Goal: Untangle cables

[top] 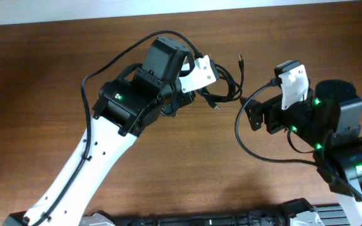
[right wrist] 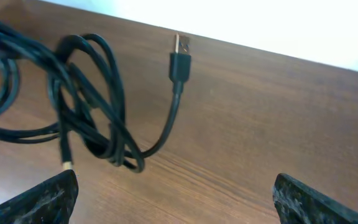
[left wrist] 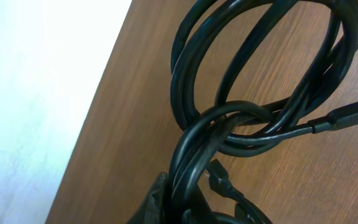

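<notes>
While left arm [top: 99, 157] stretches forward, end effector [left wrist: 194, 205] (clamped) pinches cables [left wrist: 182, 81].

The overhead view looks straight down on the wooden surface [top: 168, 169] from well above; the left wrist view sits very close over the cables [left wrist: 260, 74], facing the surface's pale edge; the right wrist view looks out low between the fingers [right wrist: 42, 199] of the right tool [right wrist: 176, 205], from farther back; all three share the cables.
</notes>
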`<state>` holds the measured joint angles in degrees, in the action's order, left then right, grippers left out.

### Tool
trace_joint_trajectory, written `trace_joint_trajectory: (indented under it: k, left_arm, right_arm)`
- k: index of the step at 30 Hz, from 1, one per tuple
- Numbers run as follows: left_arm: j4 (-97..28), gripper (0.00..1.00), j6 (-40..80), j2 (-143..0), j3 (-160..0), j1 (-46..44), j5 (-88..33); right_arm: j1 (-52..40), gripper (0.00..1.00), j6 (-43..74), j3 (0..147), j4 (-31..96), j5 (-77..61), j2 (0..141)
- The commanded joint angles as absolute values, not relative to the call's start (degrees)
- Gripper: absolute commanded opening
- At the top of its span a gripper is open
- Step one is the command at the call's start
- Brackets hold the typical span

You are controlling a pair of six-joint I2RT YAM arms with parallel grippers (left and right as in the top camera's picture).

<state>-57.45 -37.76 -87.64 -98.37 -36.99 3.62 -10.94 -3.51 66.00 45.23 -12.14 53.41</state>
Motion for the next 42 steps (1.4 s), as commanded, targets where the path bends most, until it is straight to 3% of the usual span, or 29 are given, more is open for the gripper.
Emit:
trace_joint_trajectory:
  k: [1,13,23,29,35,42]
  left_arm:
    - [-57.1,0.0,-35.79,-86.32,-99.48,-37.12,1.1]
    - [-57.54,0.0,-35.81,-86.32,-99.48,-37.12,-0.3]
    - [-57.56,0.0,-35.83,-86.32,-99.48,-37.12,-6.0]
    - [-57.58,0.0,-38.61,-86.32,-99.48,-37.12,-15.55]
    - [-57.56,0.0,-38.87,-86.32,-99.48,-37.06,-14.17]
    - [-56.69,0.0,-38.13,-86.32,-99.48,-36.91,-10.59]
  right_arm:
    - [-11.18,0.99,-4.03,65.8,45.23,-9.45,56.31]
    - [-11.18,0.99,2.44,65.8,43.7,-0.51,60.93]
    - [-11.2,0.99,3.73,65.8,42.0,-2.28,63.4]
    - [-11.22,0.99,4.45,65.8,39.81,-5.43,63.44]
    - [-11.18,0.99,17.41,65.8,44.64,11.66,63.48]
    - [-11.18,0.99,22.7,65.8,49.32,20.4,63.48]
